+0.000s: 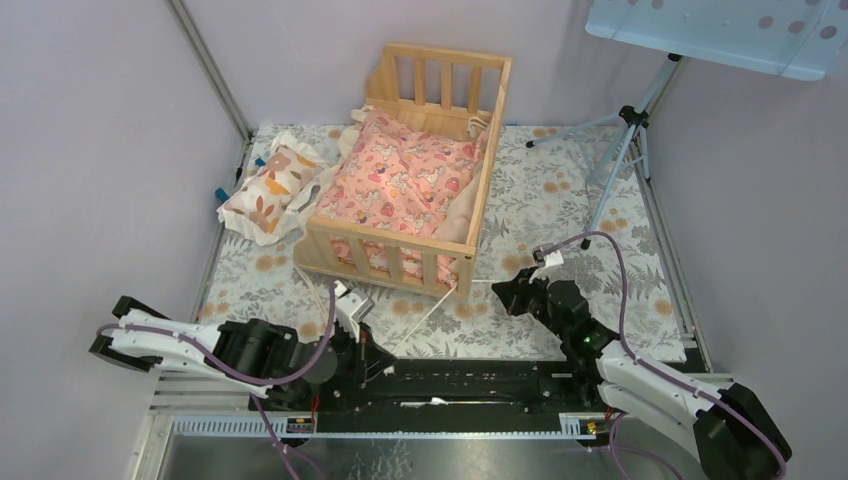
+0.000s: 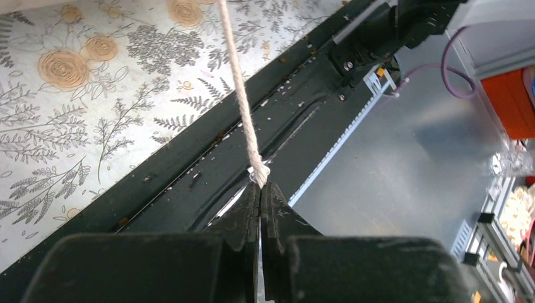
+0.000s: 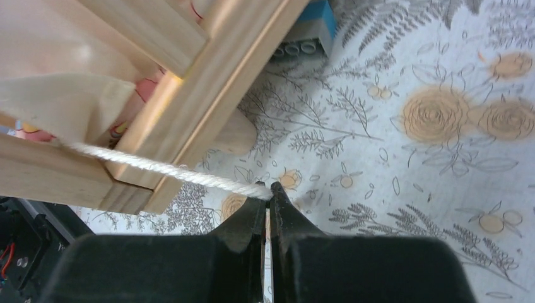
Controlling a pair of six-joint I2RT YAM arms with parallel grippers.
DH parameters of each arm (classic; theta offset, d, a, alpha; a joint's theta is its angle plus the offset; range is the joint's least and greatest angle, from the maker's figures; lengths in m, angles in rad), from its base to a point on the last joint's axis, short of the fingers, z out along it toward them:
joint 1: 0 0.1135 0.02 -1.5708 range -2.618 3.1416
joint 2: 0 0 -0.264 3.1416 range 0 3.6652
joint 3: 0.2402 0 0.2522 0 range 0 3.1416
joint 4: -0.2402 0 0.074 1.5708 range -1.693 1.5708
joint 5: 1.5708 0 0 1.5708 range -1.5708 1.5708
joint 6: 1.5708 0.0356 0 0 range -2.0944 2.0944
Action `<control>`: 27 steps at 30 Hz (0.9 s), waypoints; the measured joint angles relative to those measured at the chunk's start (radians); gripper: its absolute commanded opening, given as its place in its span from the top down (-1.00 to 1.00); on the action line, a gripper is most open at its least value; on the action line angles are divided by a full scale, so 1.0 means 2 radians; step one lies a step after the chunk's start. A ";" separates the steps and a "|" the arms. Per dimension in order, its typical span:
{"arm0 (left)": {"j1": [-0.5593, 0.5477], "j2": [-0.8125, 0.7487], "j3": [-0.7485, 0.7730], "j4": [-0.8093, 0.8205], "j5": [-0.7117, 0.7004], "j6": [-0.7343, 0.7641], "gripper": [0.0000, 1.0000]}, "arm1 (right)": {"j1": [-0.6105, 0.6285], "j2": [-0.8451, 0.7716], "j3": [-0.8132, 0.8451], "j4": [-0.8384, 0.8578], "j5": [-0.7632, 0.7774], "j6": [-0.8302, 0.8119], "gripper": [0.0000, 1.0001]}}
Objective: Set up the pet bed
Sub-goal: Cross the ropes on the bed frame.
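Left gripper (image 2: 260, 187) and right gripper (image 3: 269, 191) each pinch a taut cream cord (image 3: 164, 167) from the pet bed (image 3: 208, 82) — too hard a pull could drag it or slip a cord.

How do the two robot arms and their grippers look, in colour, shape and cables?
Both the left arm and the right arm have white link covers and black joints. A thin purple cable loops along each. The left gripper and the right gripper each have two matte black fingers tapering to narrow tips, slightly scuffed.
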 measured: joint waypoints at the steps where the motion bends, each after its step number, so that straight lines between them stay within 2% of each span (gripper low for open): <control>1: 0.000 -0.002 0.006 -0.002 0.005 0.007 1.00 | 0.000 0.004 0.003 -0.012 0.000 0.007 1.00; 7: 0.000 0.023 0.027 0.001 0.055 0.052 1.00 | 0.000 -0.003 0.032 -0.064 -0.007 0.018 1.00; 11: 0.000 0.042 0.027 0.006 0.092 0.069 1.00 | 0.000 -0.036 0.047 -0.118 -0.035 0.020 1.00; 17: 0.000 0.064 0.020 0.044 0.113 0.083 1.00 | 0.000 -0.127 0.093 -0.262 -0.049 0.036 1.00; 22: 0.000 0.145 0.020 0.108 0.095 0.097 1.00 | 0.000 -0.180 0.126 -0.364 -0.055 0.076 1.00; 27: 0.000 0.246 0.020 0.179 0.069 0.103 1.00 | 0.000 -0.167 0.148 -0.448 -0.079 0.127 1.00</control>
